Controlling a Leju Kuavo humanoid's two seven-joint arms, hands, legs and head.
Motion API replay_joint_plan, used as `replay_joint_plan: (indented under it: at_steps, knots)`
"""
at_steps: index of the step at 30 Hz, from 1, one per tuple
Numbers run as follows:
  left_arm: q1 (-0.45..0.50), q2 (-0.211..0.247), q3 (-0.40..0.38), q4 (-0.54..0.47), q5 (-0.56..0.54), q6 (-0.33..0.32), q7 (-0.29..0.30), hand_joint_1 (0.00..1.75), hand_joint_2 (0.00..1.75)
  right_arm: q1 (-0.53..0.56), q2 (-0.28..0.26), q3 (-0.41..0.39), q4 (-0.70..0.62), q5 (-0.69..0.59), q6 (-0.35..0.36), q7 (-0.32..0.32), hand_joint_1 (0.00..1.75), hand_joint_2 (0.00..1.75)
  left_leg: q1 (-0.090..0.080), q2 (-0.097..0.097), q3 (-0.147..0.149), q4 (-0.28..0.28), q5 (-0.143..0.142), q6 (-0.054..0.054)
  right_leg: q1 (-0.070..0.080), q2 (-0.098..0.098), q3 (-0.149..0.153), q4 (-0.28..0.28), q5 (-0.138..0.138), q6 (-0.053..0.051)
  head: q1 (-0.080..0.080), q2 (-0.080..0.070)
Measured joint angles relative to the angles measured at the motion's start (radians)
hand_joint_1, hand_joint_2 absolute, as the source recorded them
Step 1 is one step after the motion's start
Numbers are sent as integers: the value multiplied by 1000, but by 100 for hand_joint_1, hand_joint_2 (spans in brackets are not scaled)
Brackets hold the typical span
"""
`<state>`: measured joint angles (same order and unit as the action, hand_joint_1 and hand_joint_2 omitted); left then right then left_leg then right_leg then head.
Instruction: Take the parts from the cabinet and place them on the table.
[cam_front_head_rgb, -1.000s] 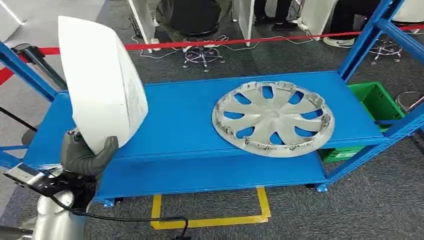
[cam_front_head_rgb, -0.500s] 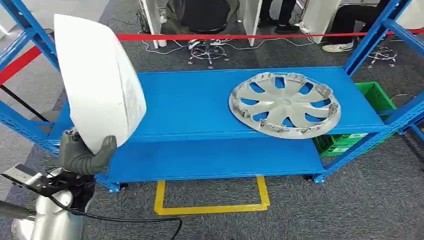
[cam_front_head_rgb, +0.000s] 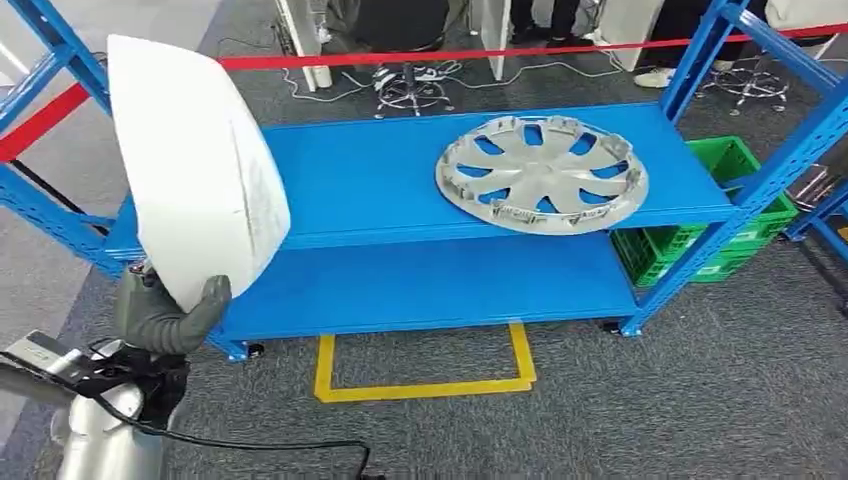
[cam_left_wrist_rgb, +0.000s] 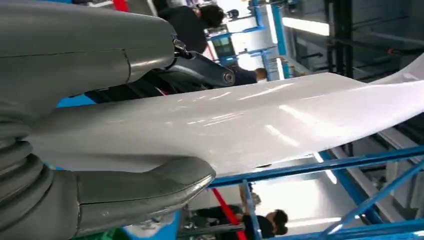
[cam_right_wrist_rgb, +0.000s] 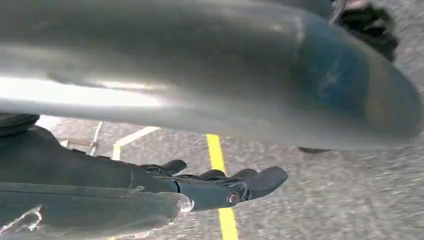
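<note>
The left hand (cam_front_head_rgb: 160, 312) has its fingers (cam_left_wrist_rgb: 145, 187) closed on the lower edge of the white panel (cam_front_head_rgb: 195, 165), held upright off the shelf's (cam_front_head_rgb: 370, 190) front-left corner with its long axis rising from the hand. The hubcap (cam_front_head_rgb: 541, 172) lies flat towards the shelf's right end, so I judge the right hand (cam_right_wrist_rgb: 220, 187), holding nothing with fingers loosely extended, the better placed for it.

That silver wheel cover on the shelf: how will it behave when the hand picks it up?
The wheel cover looks thin and open-spoked, so probably light. Lying flat on the blue shelf, its rim may be awkward to get under. The edge clips could snag or bend.
</note>
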<state>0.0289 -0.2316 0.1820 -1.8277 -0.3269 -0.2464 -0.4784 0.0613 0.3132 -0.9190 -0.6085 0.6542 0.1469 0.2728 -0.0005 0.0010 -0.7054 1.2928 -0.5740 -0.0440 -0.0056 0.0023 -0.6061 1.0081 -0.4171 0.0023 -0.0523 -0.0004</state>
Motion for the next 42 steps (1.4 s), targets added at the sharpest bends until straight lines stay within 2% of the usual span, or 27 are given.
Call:
replay_joint_plan:
  at_steps: [2,3,5,6,9,11,13,14,15,17,18,19,20,22,24,25,28,30,31,33,34,35,36,39,40,41,42]
  knots:
    - [0,0,1,0,0,0,0,175,175,1,0,2,0,0,2,0,0,0,0,0,73,-65,74,2,-1,-1,-31,1,25,4,0,0]
    - [0,1,2,-1,0,0,0,175,175,1,0,4,0,0,2,0,0,0,0,0,135,-141,94,5,-2,-1,-43,1,37,8,1,0]
    - [-2,0,2,-4,0,0,0,175,175,1,0,8,0,1,2,0,0,0,-1,-1,268,-307,65,11,4,2,-55,5,51,18,-2,0]
    - [-5,0,2,-7,0,0,0,175,175,1,0,10,0,1,3,-1,0,0,-2,-3,281,-352,40,22,4,1,-60,7,68,25,1,0]
    - [0,0,5,-7,0,0,3,175,175,6,-1,11,0,3,3,-1,0,0,-4,-1,256,-343,66,45,0,2,-70,-7,94,43,-1,0]
    - [0,-1,6,-7,0,0,3,175,175,9,-2,11,0,4,4,1,0,0,-3,3,232,-343,88,60,-3,1,-93,57,-12,52,5,0]
    - [1,-1,9,-7,0,0,3,175,175,10,-2,11,-1,4,3,0,0,0,-5,3,201,-342,116,64,-3,1,-130,221,-131,58,7,0]
    - [2,-1,10,-7,0,0,3,175,175,10,-2,11,-1,4,3,0,0,0,-6,3,183,-341,129,65,-3,1,-139,284,-148,59,9,0]
    - [2,-1,11,-6,0,0,3,175,175,10,-2,11,-1,4,3,1,0,0,-8,3,166,-340,142,65,-3,1,-134,317,-134,59,8,0]
    - [2,-1,13,-6,0,0,3,175,175,10,-2,11,-1,4,3,1,0,0,-12,2,131,-337,167,63,-3,1,-69,272,-57,52,8,0]
    - [2,-1,14,-7,0,0,3,175,175,9,-2,12,-2,4,3,1,0,0,-14,2,114,-335,179,61,-1,1,-3,192,-35,45,8,0]
    - [2,-1,15,-7,0,0,3,175,175,8,-2,13,-4,4,3,1,0,0,-14,1,104,-332,187,58,2,2,77,94,-53,37,8,0]
    - [2,-1,15,-8,0,0,3,175,175,7,-2,15,-6,4,3,0,0,0,-19,0,98,-327,190,53,7,1,147,7,-96,30,8,0]
    - [0,-1,16,-8,-4,2,3,175,175,9,-1,15,-6,6,12,-1,0,0,-17,2,94,-325,207,43,9,1,145,-35,-108,28,8,0]
    - [0,-1,16,-8,-7,3,3,175,175,14,0,15,-6,16,29,-2,0,0,-14,2,90,-328,219,30,9,1,134,-35,-93,11,9,0]
    - [1,0,16,-8,-8,3,3,175,175,14,2,14,-7,25,33,-5,0,0,-11,0,81,-316,199,23,5,-7,129,-37,-82,6,8,0]
    - [1,0,16,-8,-11,5,3,175,175,14,2,14,-11,64,42,-19,0,0,-3,0,10,-123,41,2,3,-16,104,-37,-57,-5,-3,0]
    - [3,2,16,-8,-11,5,3,175,175,15,1,14,-13,82,44,-24,0,0,2,0,-23,-15,15,-4,3,-28,83,-35,-42,-2,-3,0]
    - [4,2,16,-8,-11,5,3,175,175,15,2,14,-13,84,45,-25,0,0,5,0,-5,-27,35,-7,2,-36,75,-34,-38,0,-3,0]
    - [4,2,16,-8,-11,5,3,175,175,16,2,14,-13,86,45,-27,0,0,9,8,93,-169,102,-12,-3,-55,67,-31,-33,6,-2,0]
    - [3,3,16,-8,-11,5,3,175,175,16,1,14,-13,88,47,-28,0,0,10,42,156,-262,126,-17,-4,-64,66,-27,-33,11,-4,0]
    - [1,3,16,-8,-11,5,3,175,175,17,1,14,-15,91,48,-29,0,0,9,84,196,-314,124,-20,4,-70,64,-23,-34,17,-6,0]
    - [-1,2,15,-8,-12,5,3,175,175,18,0,14,-16,102,52,-36,0,0,3,76,192,-327,122,-3,6,-81,57,-18,-34,24,-11,0]
    - [5,4,17,-8,-11,5,3,175,175,16,0,13,-18,130,56,-50,0,0,3,44,175,-329,122,25,6,-114,62,-19,-30,39,-5,0]
    - [6,4,17,-8,-11,5,3,175,175,16,0,13,-18,134,58,-52,0,0,7,33,173,-332,128,34,1,-106,53,-15,-37,46,-5,0]
    - [5,4,17,-8,-10,5,3,175,175,17,-1,13,-18,139,60,-56,0,0,8,22,169,-332,131,40,-1,-54,39,28,-75,52,-2,0]
    - [5,3,16,-8,-11,5,3,175,175,18,-1,13,-18,140,60,-56,0,0,8,12,165,-331,135,45,-2,-28,9,99,-117,53,1,0]
